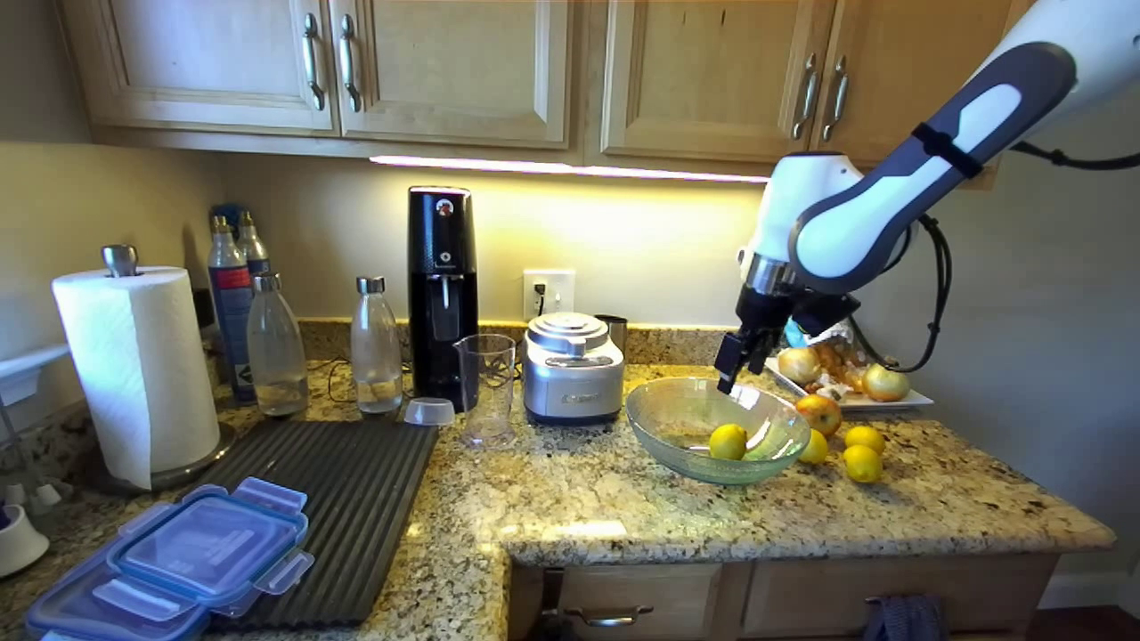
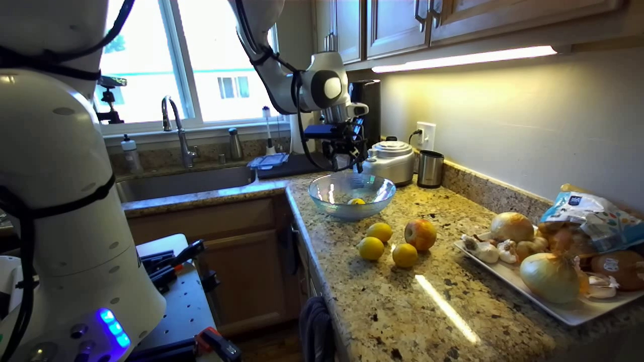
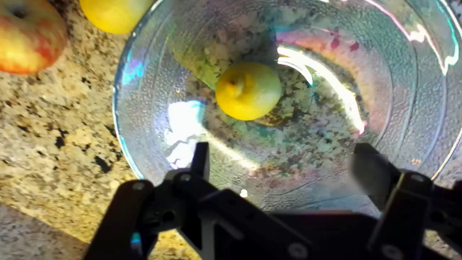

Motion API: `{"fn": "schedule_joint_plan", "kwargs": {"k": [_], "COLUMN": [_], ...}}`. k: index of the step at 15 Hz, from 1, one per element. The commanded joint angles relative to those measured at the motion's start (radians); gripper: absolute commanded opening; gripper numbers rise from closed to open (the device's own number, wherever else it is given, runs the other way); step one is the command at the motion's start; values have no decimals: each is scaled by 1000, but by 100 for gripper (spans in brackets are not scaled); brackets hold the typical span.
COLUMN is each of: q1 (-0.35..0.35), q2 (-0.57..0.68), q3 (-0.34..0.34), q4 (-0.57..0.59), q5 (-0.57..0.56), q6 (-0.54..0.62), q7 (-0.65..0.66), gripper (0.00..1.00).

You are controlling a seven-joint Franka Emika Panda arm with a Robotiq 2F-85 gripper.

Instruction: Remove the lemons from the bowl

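Gripper (image 3: 282, 159) is hovering over bowl (image 1: 674, 456) w/ jaws apart. Lemon (image 1: 728, 442) inside is lying below & nearer in an exterior view (long axis unclear tbh).

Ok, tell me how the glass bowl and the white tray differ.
The glass bowl is round and see-through; the white tray is straight-edged and opaque. The bowl has raised, curved sides, while the tray is nearly flat. The bowl holds a single lemon; the tray bears onions, garlic and more. Both stand on the speckled counter and carry food.
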Motion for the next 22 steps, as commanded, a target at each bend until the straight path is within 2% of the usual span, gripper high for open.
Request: {"fn": "schedule_joint_plan", "kwargs": {"k": [1, 5, 9, 16, 22], "q1": [-33, -63, -87, -136, -150], "q2": [93, 191, 276, 377, 389], "q3": [52, 82, 79, 88, 108], "q4": [94, 168, 241, 327, 339], "q5": [-11, -21, -38, -35, -20], "q6": [-48, -58, -63, -114, -163], "q7": [-181, -358, -459, -530, -528], "gripper": [100, 100, 100, 100, 100]}}
